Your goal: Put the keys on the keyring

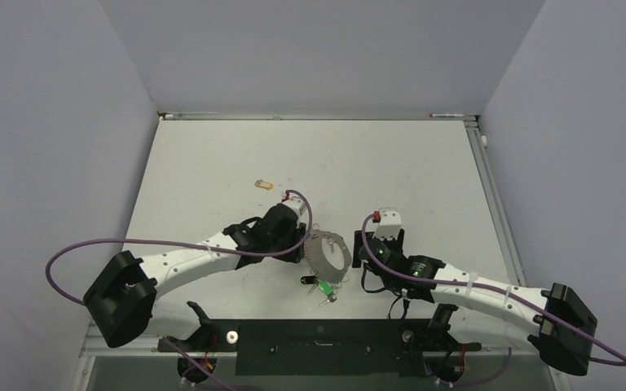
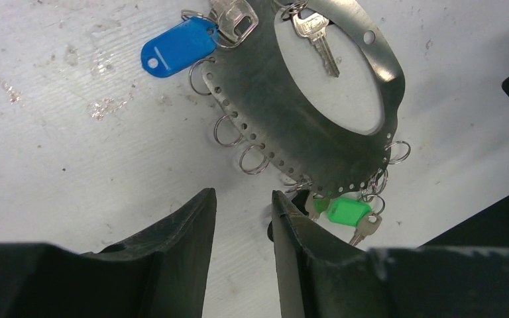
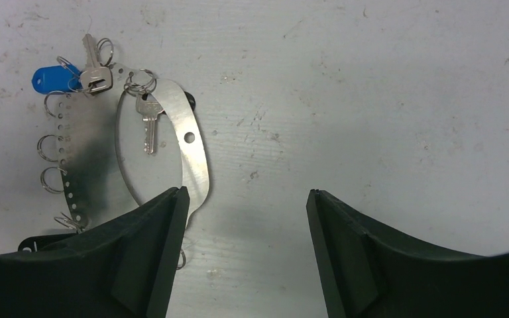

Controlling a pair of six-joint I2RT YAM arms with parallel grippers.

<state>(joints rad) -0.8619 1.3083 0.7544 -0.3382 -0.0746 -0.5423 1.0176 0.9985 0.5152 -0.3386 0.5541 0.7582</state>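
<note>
bearing one blue tag (image 2: 179, 46): one keyring (image 2: 258, 106)

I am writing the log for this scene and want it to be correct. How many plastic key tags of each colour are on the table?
blue tag: 1
green tag: 1
yellow-orange tag: 1
black tag: 2
Total: 5

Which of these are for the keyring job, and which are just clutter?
Job: keyring; blue tag; green tag; plain silver key; yellow-orange key, lying apart.
Clutter: white red-tipped stick, far right corner.
</note>
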